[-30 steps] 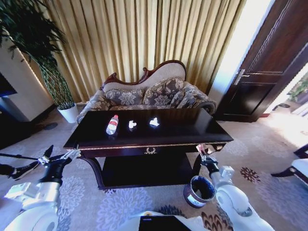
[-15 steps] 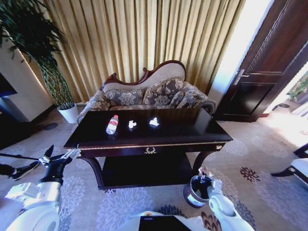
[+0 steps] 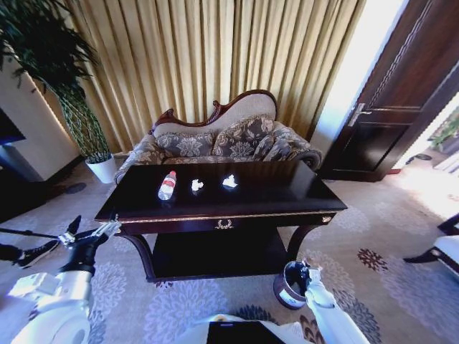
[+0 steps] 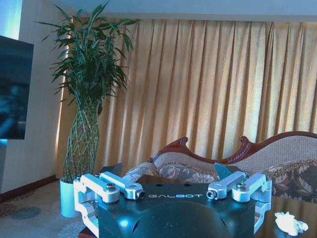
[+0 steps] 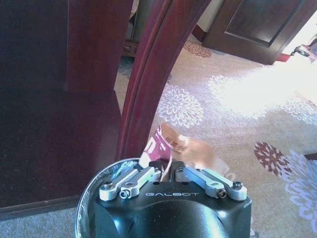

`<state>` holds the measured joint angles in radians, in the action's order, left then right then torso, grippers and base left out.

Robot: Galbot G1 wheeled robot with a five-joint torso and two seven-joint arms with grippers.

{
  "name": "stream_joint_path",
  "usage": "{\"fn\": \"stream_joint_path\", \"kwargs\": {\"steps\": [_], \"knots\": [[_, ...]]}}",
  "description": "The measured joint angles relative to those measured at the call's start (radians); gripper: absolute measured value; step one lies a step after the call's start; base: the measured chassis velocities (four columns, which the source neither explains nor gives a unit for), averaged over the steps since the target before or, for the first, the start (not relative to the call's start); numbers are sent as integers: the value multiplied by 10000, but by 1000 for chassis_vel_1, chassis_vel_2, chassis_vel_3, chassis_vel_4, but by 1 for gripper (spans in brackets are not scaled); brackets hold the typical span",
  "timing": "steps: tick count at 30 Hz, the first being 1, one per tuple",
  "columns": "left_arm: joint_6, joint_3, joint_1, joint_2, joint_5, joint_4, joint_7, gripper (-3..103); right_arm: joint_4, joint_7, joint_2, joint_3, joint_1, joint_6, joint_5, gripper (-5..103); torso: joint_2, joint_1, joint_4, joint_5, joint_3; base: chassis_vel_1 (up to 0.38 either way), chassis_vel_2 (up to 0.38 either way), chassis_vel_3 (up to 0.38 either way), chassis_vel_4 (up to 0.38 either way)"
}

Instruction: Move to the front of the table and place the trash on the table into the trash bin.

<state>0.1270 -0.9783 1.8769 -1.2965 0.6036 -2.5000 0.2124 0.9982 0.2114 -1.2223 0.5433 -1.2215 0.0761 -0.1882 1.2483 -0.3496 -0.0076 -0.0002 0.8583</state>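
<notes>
Robot is standing at the front of the table (image 3: 287, 197), facing its long rail.

Right gripper (image 5: 171, 172) is hanging directly over the mouth of the trash bin (image 3: 287, 289), which stands on the carpet beside the table's front right leg. In the right wrist view its fingers are clenched on the reddish-tan wrapper (image 5: 174, 148), the wrapper sticking out past the fingertips, with the bin's silvery rim curving just below. In the head view the gripper (image 3: 304, 271) is sitting at the bin's upper edge.

Left gripper (image 3: 92, 233) is parked off the table's front left corner, fingers spread wide and holding nothing, pointing toward the table.

Still on the tabletop, toward the far left part: the clear bottle (image 3: 167, 185) with red cap lying on its side, then a crumpled paper wad (image 3: 196, 185) just beside it, and a second wad (image 3: 229, 182) a little farther toward the table's middle.

Step in hand, as I judge it: dropping off the wrapper, first of four pieces. Next move calls for letting the fingers go while the wrapper is inside the rim line; it is light and creased, so it may cling to a pad or flutter off to the carpet if released too high. Three items are remaining on the table.
</notes>
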Motion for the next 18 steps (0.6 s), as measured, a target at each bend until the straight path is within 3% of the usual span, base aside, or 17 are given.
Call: {"fn": "stream_joint_path", "kwargs": {"steps": [1, 3, 10, 12, 16, 18], "knots": [[0, 8, -4, -1, -1, 0, -1, 100, 0, 0, -17, 3, 0, 0, 10, 16, 0, 0, 0, -1, 0, 0, 0, 0, 0], [-1, 19, -10, 0, -2, 0, -2, 100, 0, 0, -29, 3, 0, 0, 11, 16, 0, 0, 0, -1, 0, 0, 0, 0, 0], [11, 62, -42, 30, -5, 0, -6, 100, 43, 6, -65, 3, 58, 1, 1, 48, 0, 0, 1, 0, 0, 0, 0, 0, 0], [12, 62, -37, 29, -5, 0, -5, 100, 51, 7, -56, 3, 57, 2, -6, 48, 0, 0, 1, 0, 0, 0, 0, 0, 0], [19, 61, -34, 29, -5, 0, -8, 100, 120, 9, -26, 23, 4, 9, -64, 70, 0, 1, 1, 0, 0, 0, 0, 0, 0], [20, 61, -34, 29, -5, 0, -7, 100, 134, 10, -16, 35, -13, 12, -82, 70, 0, 0, 0, 0, 0, 0, 0, 0, 0]]}}
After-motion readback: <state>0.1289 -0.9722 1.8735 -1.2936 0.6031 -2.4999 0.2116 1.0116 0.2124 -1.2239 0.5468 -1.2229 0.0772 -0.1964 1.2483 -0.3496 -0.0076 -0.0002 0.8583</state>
